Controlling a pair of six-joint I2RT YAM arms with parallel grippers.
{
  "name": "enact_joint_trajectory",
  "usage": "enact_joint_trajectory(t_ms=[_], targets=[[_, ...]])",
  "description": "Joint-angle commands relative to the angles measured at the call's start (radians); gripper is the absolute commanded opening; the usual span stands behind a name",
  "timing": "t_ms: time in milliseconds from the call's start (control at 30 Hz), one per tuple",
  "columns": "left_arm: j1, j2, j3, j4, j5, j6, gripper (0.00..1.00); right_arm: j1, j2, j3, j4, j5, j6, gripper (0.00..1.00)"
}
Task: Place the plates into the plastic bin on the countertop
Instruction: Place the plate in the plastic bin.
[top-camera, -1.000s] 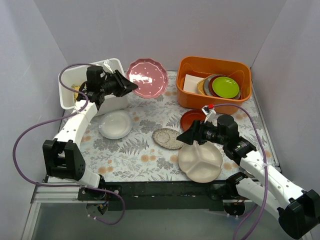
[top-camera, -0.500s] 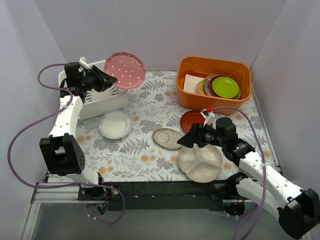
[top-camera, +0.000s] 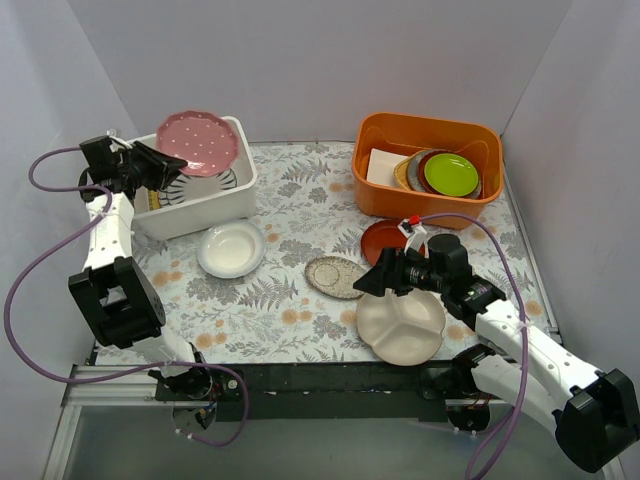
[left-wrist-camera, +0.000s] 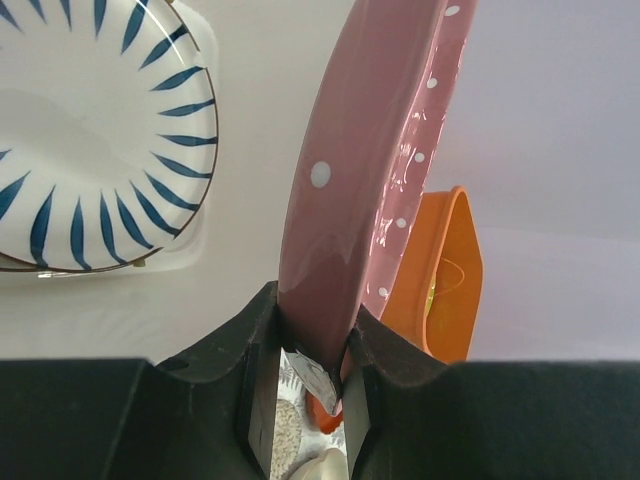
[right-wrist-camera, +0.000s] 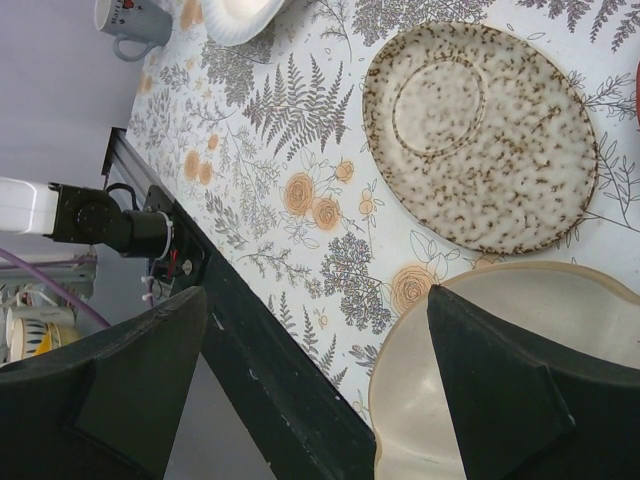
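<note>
My left gripper is shut on the rim of the pink dotted plate and holds it tilted over the white plastic bin. In the left wrist view the pink plate stands edge-on between the jaws, beside a striped plate in the bin. On the fern-print countertop lie a small white plate, a speckled beige plate, a red-brown plate and a cream divided plate. My right gripper hovers open between the speckled plate and the cream plate, holding nothing.
An orange tub at the back right holds a green plate stacked with darker ones. The black front edge of the table runs along the front of the countertop. Grey walls close in the back and both sides.
My left arm has swung left with the pink plate, from over the back of the countertop to above the bin. The right gripper has shifted only slightly.
</note>
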Motion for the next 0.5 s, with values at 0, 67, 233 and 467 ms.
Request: enact_joint_trajectory(t_ms=[0, 67, 233, 467], targets=[[0.012, -0.047, 0.064, 0.05, 0.047, 0.012, 0.0, 0.0, 0.004, -0.008, 0.036, -0.019, -0.007, 0.98], [0.015, -0.045, 0.069, 0.024, 0.01, 0.025, 0.0, 0.0, 0.009, -0.008, 0.036, -0.021, -0.007, 0.98], [0.019, -0.022, 0.073, -0.005, -0.024, 0.042, 0.0, 0.0, 0.012, -0.017, 0.044, -0.019, -0.005, 0.98], [0.02, 0.021, 0.084, -0.025, -0.027, 0.044, 0.0, 0.0, 0.011, -0.017, 0.048, -0.021, -0.001, 0.98]])
